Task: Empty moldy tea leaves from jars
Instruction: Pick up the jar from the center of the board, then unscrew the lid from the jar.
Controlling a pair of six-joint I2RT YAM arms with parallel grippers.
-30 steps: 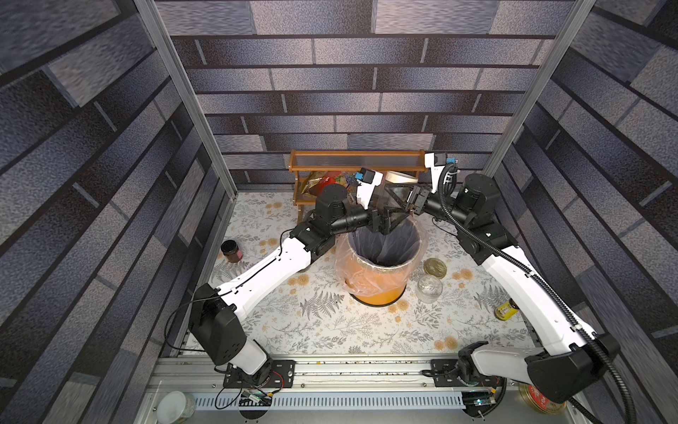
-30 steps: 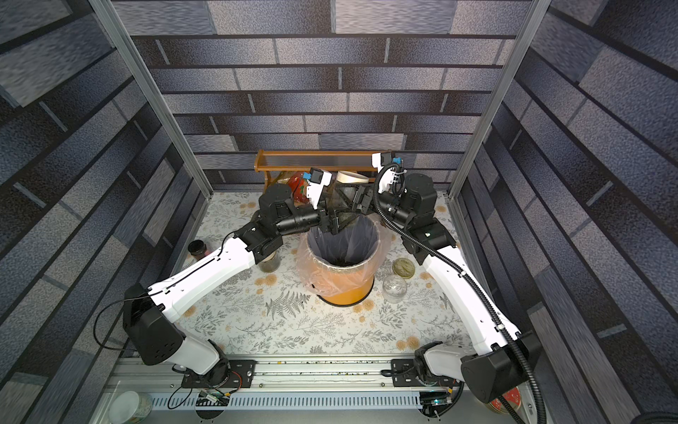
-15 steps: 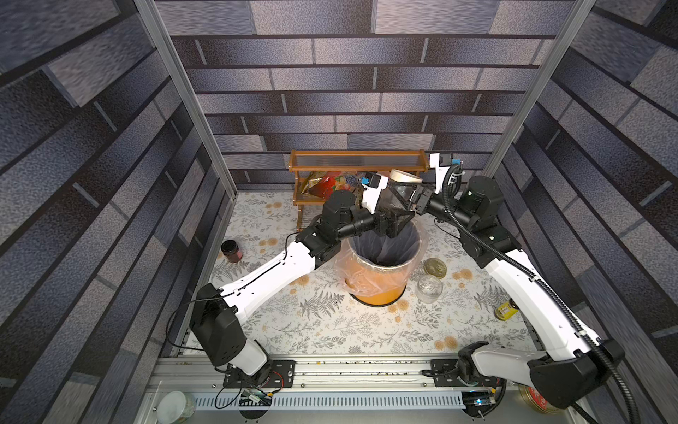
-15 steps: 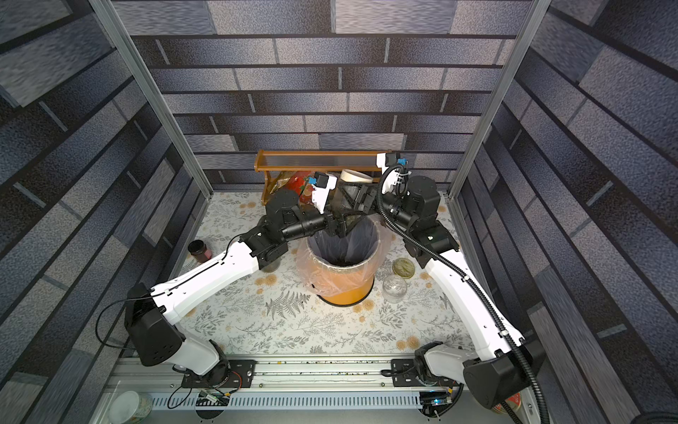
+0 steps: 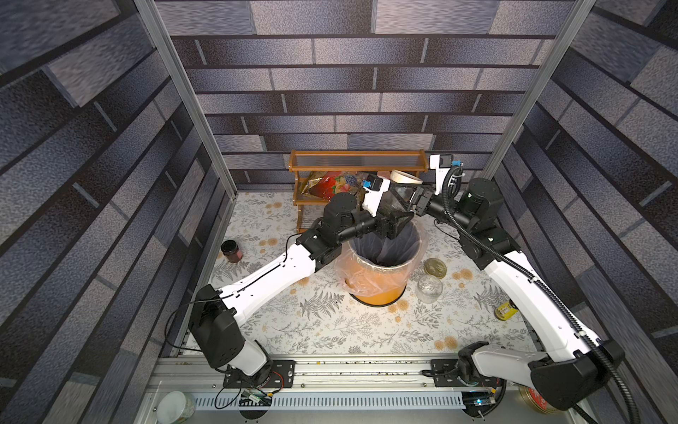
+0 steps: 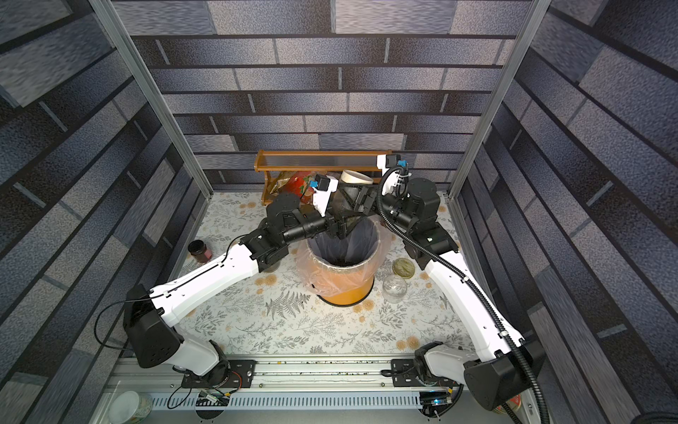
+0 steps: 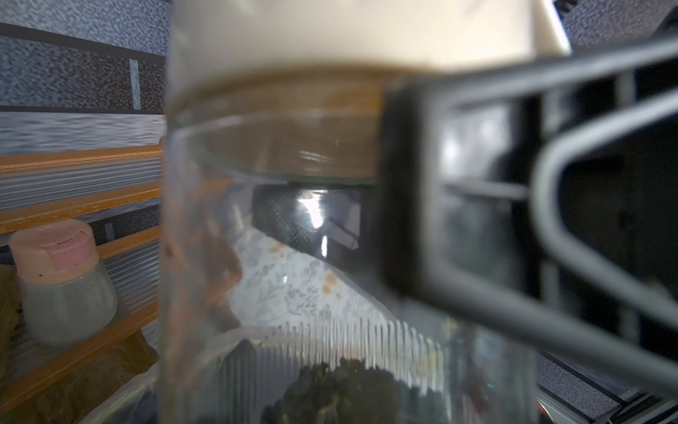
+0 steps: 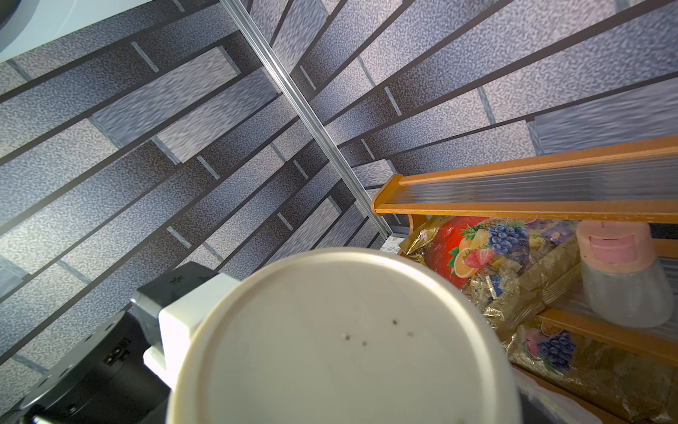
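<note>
Floral tabletop (image 5: 330, 330) lay under brick-print walls (image 5: 330, 91). 1 jar (image 5: 400, 194), cream lid (image 5: 405, 177) on, hung over orange bin (image 5: 379, 293), upper middle of both top views. Its right jaws clamped it near lid; left jaws sat at its body, couldn't tell if closed. Some tea leaves (image 7: 345, 385) showed low inside. Step: uncapping, likely. Next needs firm body hold, then lid off w/o spilling.

Readable text, by my count: none.
- Fruit-printed bag (image 8: 488, 257) on the wooden rack (image 8: 513, 212): strawberry, orange and grape pictures; the lettering is too small to read.
- Yellow bottle (image 5: 506, 310): label blurred.
- Round tin (image 5: 532, 398) by my right base: red marking, partly hidden, illegible.
- Camera housing (image 8: 179, 282) on my left wrist: one small star-like mark; the tiny marks lower on that arm are illegible.
</note>
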